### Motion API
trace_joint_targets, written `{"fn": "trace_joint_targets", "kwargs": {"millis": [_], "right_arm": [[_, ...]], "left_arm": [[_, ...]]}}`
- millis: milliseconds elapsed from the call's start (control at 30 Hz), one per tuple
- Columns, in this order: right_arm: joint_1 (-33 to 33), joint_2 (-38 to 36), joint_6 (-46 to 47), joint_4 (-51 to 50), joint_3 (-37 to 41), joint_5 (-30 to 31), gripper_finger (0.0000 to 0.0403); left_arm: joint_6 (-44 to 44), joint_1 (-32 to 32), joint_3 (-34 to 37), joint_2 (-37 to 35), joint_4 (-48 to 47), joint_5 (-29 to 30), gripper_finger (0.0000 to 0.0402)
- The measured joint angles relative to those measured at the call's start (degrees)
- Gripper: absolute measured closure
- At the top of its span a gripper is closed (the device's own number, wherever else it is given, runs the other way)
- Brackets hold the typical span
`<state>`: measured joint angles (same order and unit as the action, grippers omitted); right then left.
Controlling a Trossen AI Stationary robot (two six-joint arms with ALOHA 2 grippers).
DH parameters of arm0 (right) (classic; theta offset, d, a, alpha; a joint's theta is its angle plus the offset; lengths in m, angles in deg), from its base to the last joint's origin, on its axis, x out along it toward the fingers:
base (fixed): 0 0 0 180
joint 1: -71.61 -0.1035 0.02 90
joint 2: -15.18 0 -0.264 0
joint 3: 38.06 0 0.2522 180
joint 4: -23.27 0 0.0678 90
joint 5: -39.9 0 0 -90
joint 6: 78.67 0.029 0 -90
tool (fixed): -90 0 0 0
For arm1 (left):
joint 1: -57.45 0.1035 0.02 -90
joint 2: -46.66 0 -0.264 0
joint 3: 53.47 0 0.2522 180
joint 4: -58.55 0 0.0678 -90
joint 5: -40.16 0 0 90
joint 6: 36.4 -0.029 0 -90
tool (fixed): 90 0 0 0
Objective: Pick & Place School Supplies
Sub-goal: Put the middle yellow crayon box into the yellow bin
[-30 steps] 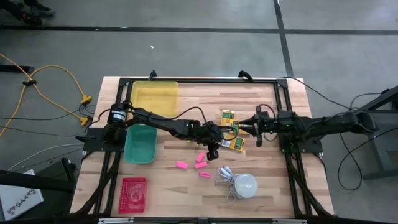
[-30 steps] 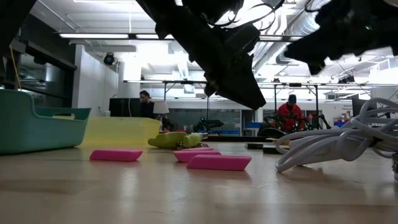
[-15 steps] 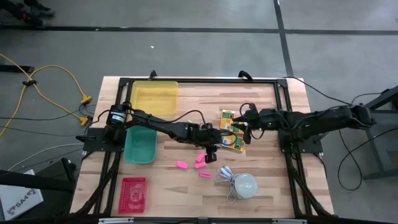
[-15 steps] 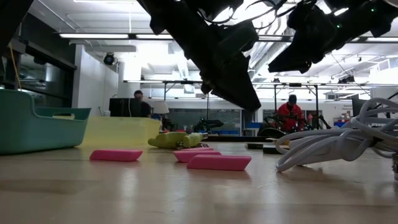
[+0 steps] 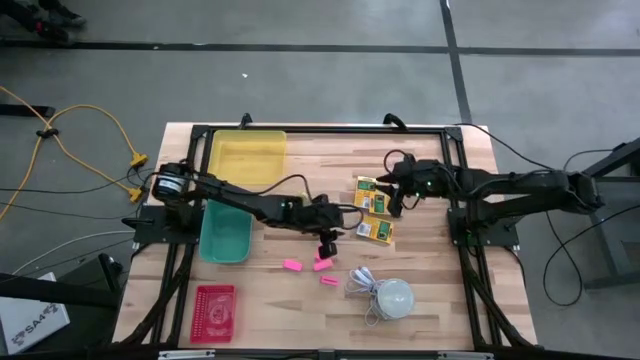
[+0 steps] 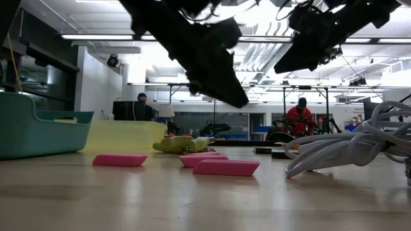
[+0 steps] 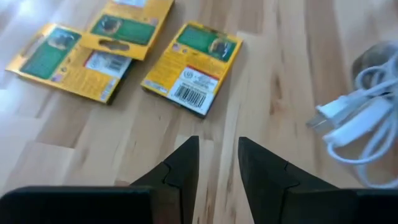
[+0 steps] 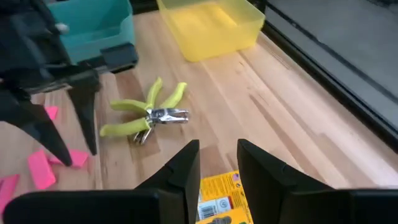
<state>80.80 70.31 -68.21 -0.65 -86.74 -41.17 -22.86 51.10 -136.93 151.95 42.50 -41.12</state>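
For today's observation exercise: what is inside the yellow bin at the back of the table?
Nothing shows inside the yellow bin: the high view shows its bare floor, and the right wrist view matches. No part of its inside is covered.

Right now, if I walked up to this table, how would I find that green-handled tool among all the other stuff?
Start at the yellow bin at the table's far edge, then look toward the middle of the wooden table, between the two arms. The lime-green-handled tool lies flat there, beside the yellow-and-green boxes and the pink blocks. It alone has splayed green handles meeting at a shiny metal joint.
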Motion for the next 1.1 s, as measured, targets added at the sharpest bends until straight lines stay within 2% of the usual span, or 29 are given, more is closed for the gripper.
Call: {"fn": "trace_joint_targets", "kwargs": {"millis": [233,633,900,1100], "right_arm": [[3.7,7.0,2.2,-4.0,-3.8,-5.0,0.0308],[5.2,20.0,0.2,-16.3,-11.5,-5.0,0.0308],[5.4,20.0,-0.9,-16.2,-11.6,-4.4,0.0308],[7.7,16.8,3.1,-20.0,-11.7,-4.0,0.0308]], "left_arm": [[-1.5,-0.2,6.9,-4.8,8.5,0.0,0.0293],[-6.6,-0.2,7.4,-5.1,11.4,-1.1,0.0293],[-14.0,-0.2,7.4,-4.2,14.2,-1.9,0.0293],[-7.4,2.3,7.4,-1.3,19.5,-5.0,0.0293]]}}
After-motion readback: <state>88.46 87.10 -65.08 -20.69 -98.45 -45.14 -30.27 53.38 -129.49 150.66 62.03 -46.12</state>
